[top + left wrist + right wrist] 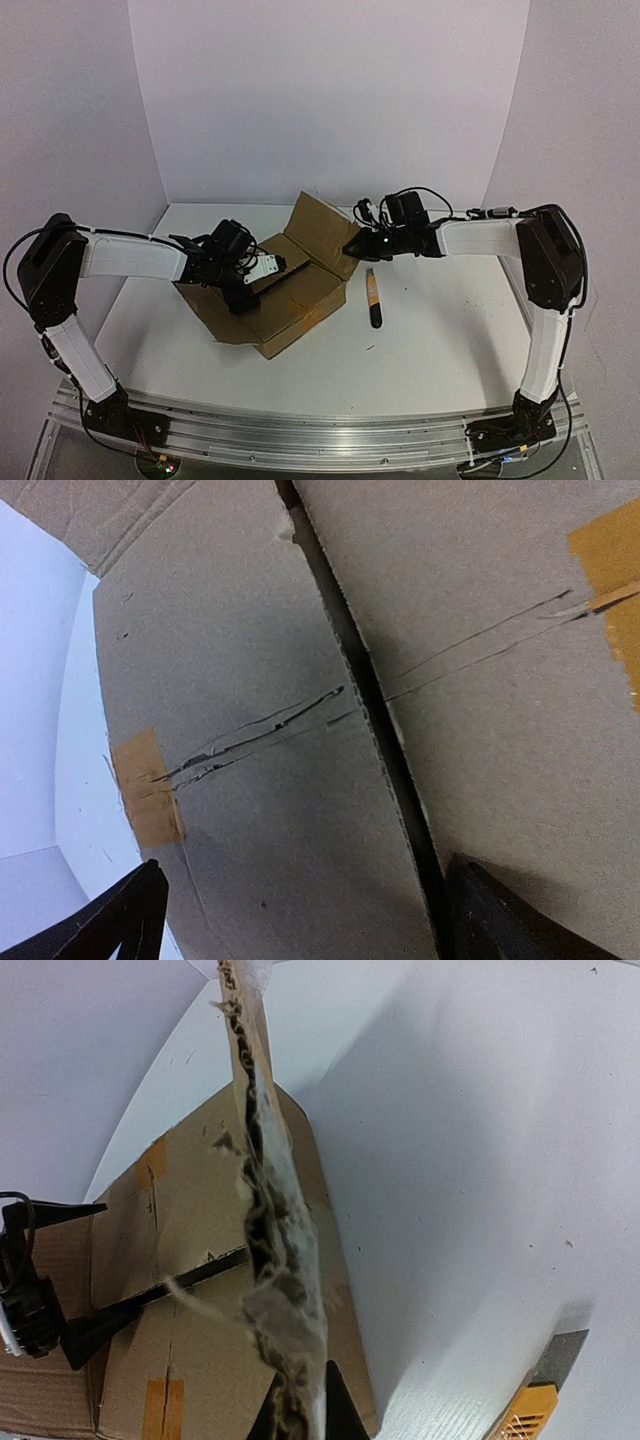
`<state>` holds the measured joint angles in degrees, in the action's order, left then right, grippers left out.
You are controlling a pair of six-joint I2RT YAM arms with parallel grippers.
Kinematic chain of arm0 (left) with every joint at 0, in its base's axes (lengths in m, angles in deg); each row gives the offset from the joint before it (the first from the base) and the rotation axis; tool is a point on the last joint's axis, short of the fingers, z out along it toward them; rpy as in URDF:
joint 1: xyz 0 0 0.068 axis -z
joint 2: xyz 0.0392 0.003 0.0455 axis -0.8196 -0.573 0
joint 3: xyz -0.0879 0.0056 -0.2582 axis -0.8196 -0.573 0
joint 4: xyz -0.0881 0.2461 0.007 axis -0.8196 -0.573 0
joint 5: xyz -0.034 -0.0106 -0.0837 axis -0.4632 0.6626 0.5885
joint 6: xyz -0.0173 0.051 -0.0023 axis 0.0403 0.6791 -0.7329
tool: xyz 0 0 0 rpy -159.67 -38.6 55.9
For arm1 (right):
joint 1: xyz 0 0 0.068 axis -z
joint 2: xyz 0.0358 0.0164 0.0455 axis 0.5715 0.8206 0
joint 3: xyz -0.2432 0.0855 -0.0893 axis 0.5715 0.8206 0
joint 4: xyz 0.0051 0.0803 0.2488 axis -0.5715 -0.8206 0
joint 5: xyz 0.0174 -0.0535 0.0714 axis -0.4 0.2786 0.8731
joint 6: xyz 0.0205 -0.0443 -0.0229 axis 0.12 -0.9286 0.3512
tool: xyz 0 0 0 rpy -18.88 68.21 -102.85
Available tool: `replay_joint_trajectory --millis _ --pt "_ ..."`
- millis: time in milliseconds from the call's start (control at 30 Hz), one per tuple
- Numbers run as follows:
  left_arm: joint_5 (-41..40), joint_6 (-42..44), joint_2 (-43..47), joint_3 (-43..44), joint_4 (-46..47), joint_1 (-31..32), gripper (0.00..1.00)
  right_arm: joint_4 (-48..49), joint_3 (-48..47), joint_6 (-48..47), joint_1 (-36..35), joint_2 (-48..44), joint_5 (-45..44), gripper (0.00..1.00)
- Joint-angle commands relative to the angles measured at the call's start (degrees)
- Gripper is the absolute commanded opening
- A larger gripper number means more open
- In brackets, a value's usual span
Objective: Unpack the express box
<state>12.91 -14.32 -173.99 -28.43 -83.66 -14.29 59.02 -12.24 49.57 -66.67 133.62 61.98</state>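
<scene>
The express box [300,310] is a brown carton in the middle of the table. Its back right flap [322,228] stands raised. My right gripper [358,245] is shut on that flap's edge. In the right wrist view the flap's torn, taped edge [265,1210] runs edge-on up from the closed fingertips [335,1415]. My left gripper [245,285] is open, low over the box top. In the left wrist view its fingers [130,920] straddle one of the two cardboard flaps [250,680], one finger by the dark gap between them. The box's contents are hidden.
A yellow-black utility knife [373,297] lies on the white table just right of the box, and it shows in the right wrist view [530,1410]. Orange tape patches [150,785] remain on the flaps. White walls enclose the table at the back and sides.
</scene>
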Motion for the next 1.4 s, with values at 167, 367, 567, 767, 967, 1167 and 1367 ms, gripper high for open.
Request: replay_joint_trajectory --millis 167,367,567,767,967,1167,1367 --pt "-17.21 10.70 -2.22 -1.38 8.21 0.52 0.97 2.58 -0.67 -0.71 -0.39 -1.38 2.33 0.04" --pt "-21.36 18.77 -1.22 -3.17 17.17 0.28 0.63 3.11 -0.40 -0.31 -0.30 -1.51 2.82 0.04" --pt "-18.79 12.92 -3.21 9.46 8.24 -5.37 0.03 3.19 0.40 1.34 0.65 -1.32 2.25 0.06" --pt "-6.46 -3.55 -5.80 25.29 -14.47 -10.93 0.00 2.85 -3.42 7.25 3.31 1.59 -1.60 0.28" --pt "1.88 -16.37 -4.50 31.39 -23.48 -11.22 0.00 -7.37 -9.27 11.52 4.85 -0.93 -12.26 0.51" --pt "1.90 -18.93 -3.58 36.64 -24.46 -11.22 0.00 -12.57 -4.05 9.68 2.83 -13.50 -25.03 0.53" --pt "13.44 -24.40 -5.51 39.09 -31.53 -11.13 0.00 -5.31 -3.59 -17.54 -8.69 -20.77 -15.66 0.59"
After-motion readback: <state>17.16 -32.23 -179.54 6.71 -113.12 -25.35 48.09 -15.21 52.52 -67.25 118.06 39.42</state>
